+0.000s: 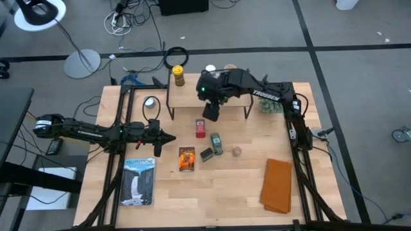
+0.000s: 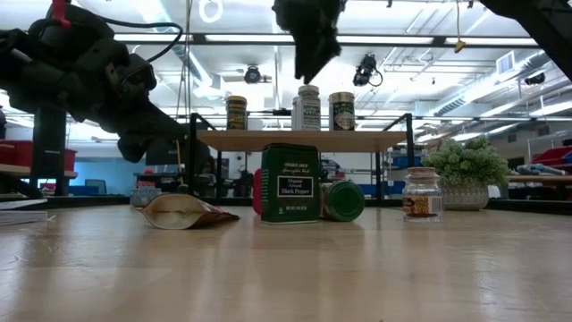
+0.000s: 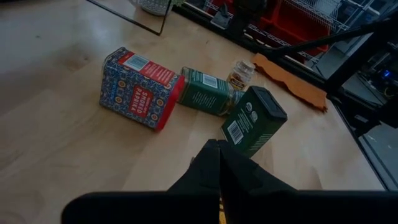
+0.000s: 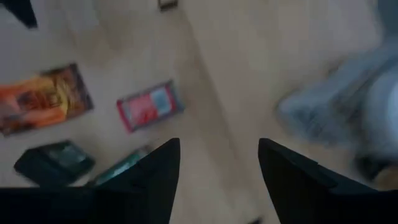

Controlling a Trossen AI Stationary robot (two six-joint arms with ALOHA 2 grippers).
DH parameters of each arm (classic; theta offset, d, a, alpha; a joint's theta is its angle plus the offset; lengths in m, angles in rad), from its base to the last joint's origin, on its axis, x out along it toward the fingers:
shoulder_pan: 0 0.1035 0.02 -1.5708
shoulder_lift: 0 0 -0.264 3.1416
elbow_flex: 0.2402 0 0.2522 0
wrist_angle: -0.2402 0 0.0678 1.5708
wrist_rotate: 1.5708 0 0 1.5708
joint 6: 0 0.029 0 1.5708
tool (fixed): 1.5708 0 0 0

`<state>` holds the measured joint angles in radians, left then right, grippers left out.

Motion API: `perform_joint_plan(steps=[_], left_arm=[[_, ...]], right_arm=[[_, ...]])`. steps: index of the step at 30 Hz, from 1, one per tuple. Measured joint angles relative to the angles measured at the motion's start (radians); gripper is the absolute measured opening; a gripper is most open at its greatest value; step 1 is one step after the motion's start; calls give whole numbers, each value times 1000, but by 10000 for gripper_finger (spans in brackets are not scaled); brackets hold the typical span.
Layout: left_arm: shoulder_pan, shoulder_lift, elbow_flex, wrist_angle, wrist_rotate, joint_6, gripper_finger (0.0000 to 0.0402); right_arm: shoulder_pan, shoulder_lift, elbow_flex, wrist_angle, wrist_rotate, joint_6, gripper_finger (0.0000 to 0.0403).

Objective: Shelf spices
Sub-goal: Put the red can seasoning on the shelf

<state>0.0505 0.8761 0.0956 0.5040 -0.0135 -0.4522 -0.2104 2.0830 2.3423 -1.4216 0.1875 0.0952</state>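
The shelf stands at the table's far middle. On it are a yellow-lidded jar and three more jars. In front of it on the table are a red tin, a green jar on its side, a dark box, an orange packet and a small glass jar. My right gripper hangs open and empty above the shelf's near edge. My left gripper is shut, left of the spices, touching nothing.
A book lies at the near left and an orange cloth at the near right. A green plant stands right of the shelf. A flat round silver tin lies left of it.
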Motion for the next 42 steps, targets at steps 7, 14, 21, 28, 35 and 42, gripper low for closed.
perform_joint_plan(steps=[7, 14, 21, 28, 35, 42], left_arm=[[0, 0, 0, 37, 0, 31, 2], [0, 0, 0, 78, 0, 58, 50], [0, 0, 0, 83, -8, 85, 134], [0, 0, 0, 79, -18, 82, 152], [0, 0, 2, 77, -18, 80, 152], [-15, 26, 134, -55, 0, 166, 152]], right_arm=[[81, 6, -54, -127, 53, 194, 200], [206, 6, -137, -141, 268, 343, 186], [312, 5, -278, -35, 346, 489, 186], [406, 6, -442, 57, 406, 678, 185], [528, -37, -607, 36, 513, 1003, 187], [690, -177, -861, 99, 576, 1374, 187]])
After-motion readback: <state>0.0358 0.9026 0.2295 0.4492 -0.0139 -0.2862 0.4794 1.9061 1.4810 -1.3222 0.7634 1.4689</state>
